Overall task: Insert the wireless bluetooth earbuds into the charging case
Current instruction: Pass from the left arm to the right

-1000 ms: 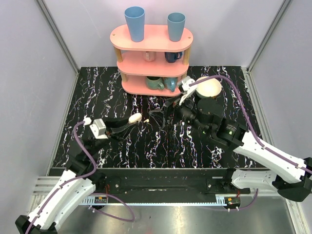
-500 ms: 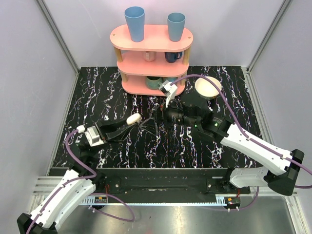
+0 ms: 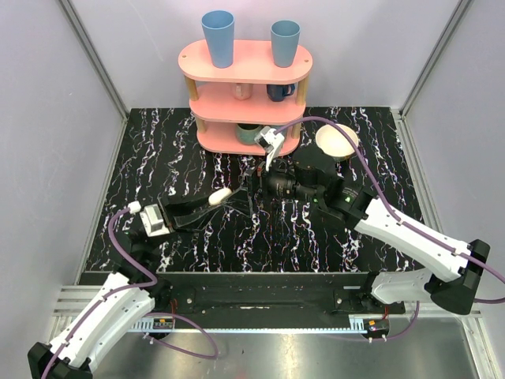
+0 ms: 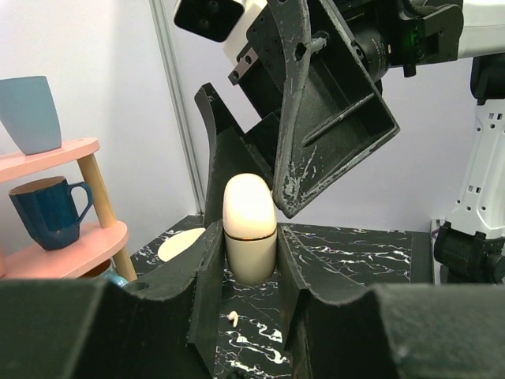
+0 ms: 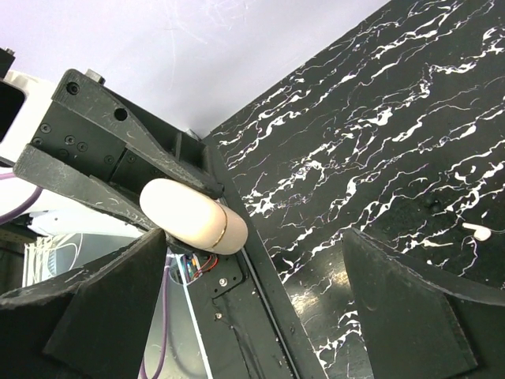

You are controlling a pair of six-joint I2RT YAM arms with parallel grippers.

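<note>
Near the middle of the black marbled surface (image 3: pixel 158 158), the left claw (image 3: pixel 219 197) clamps the closed charging case (image 4: pixel 249 229) by its sides, the right claw (image 3: pixel 251 188) spread wide at its 3 o'clock, one earbud (image 4: pixel 232 317) lying loose on the surface nearby

Two arms are reaching inward, tips nearly meeting.
Left pincer (image 3: pixel 218 197) is clamping the charging case (image 4: pixel 249 229); right pincer (image 3: pixel 252 189) is hovering just beside, jaws spread wide.
</note>
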